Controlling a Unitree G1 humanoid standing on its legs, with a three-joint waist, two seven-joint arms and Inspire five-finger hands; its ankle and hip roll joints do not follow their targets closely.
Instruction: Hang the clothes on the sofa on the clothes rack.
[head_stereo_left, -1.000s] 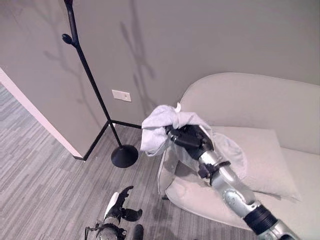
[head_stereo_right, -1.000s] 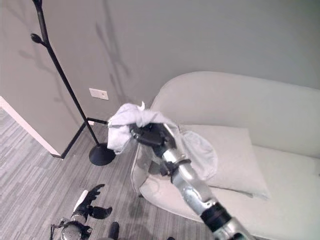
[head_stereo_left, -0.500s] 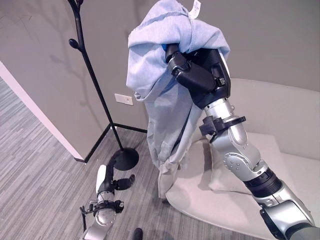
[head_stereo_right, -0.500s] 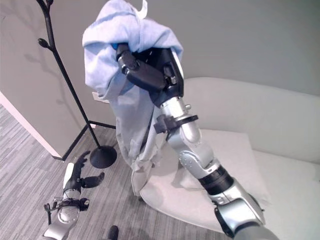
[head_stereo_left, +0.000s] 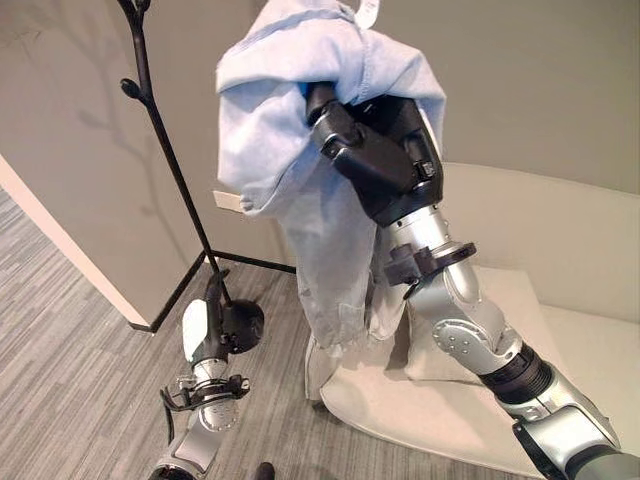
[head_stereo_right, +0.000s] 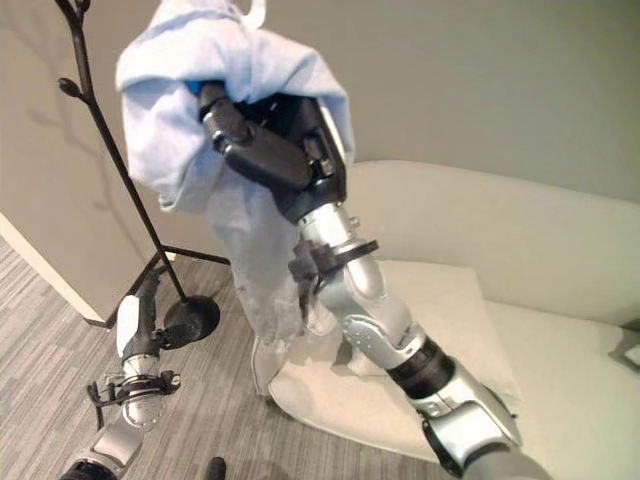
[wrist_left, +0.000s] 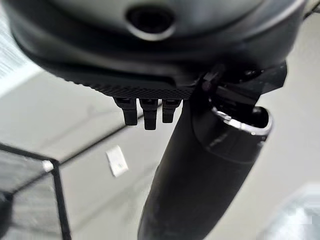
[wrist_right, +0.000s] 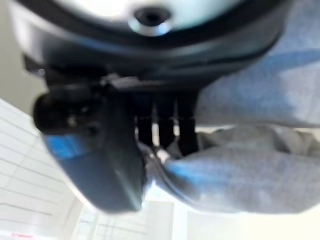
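1. The right robot hand (head_stereo_left: 375, 150) is raised high, its fingers curled tight into a pale blue garment (head_stereo_left: 300, 130). The cloth drapes over the hand and hangs down in a long fold toward the near edge of the sofa (head_stereo_left: 560, 260); the right wrist view shows blue cloth bunched against the fingers.
2. The garment is lifted off the sofa seat, though its lowest hem hangs close to the seat's edge, and a cushion (head_stereo_left: 470, 330) lies behind the arm.
3. The black clothes rack (head_stereo_left: 165, 150) stands by the wall to the robot's left, its upright pole apart from the cloth, with a side peg (head_stereo_left: 130, 88) bare.
4. The left robot hand (head_stereo_left: 208, 325) hangs low in front of the rack's round base (head_stereo_left: 240, 322), holding nothing, fingers loosely straight.
5. By my reading, the step in hand is the carry from sofa to rack.
6. Next, the right arm would need to swing leftward and settle a fold of the cloth over a peg before letting go.
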